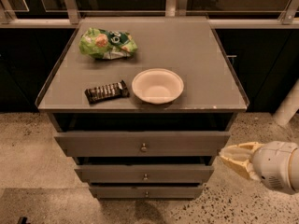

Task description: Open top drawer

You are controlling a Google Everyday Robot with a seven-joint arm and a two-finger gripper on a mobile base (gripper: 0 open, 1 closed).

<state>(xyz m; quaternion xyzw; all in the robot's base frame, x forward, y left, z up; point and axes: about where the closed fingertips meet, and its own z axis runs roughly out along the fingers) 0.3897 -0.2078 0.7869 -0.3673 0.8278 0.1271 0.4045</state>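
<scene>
The top drawer (pixel 103 143) is the widest grey front of three, right under the table top, with a small round metal knob (pixel 144 148) at its centre. A dark gap shows above its front. My gripper (pixel 227 156) is at the right edge of the view, tan-tipped on a white wrist. It points left at about the height of the top drawer. It sits just off the drawer's right end, apart from it and well right of the knob. It holds nothing that I can see.
Two narrower grey drawers (pixel 107 173) sit below the top one. On the grey table top (pixel 196 55) lie a green snack bag (pixel 108 44), a dark wrapped bar (pixel 107 92) and a white bowl (pixel 157 85). Speckled floor surrounds the cabinet; dark cabinets stand behind.
</scene>
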